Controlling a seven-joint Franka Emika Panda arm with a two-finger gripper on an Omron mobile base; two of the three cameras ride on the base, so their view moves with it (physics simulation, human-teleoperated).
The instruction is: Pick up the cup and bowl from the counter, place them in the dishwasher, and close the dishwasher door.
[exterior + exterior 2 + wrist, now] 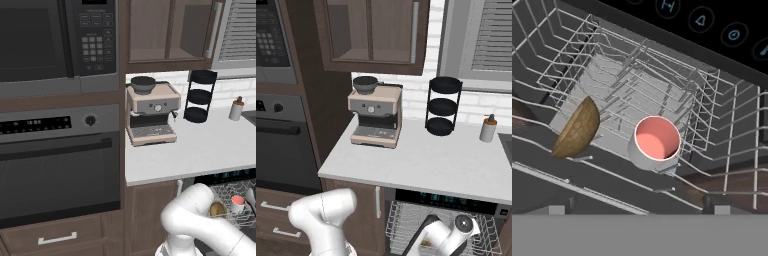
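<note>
Hand view first: looking down into the dishwasher's wire rack, with the bowl tipped on edge against the tines at left and the cup sitting mouth-up just beside it. Black control strip with teal icons running across the top. Fingertips not clearly made out here; tool standing wide open, gripping nothing. Over on the left base view, cup and bowl both parked in the rack below the table, arm bent low before them. Both dishes loaded, by the look of it, so only the door left. Next up, probably: backing out clear of the rack, getting under the lowered door, swinging it up shut.
</note>
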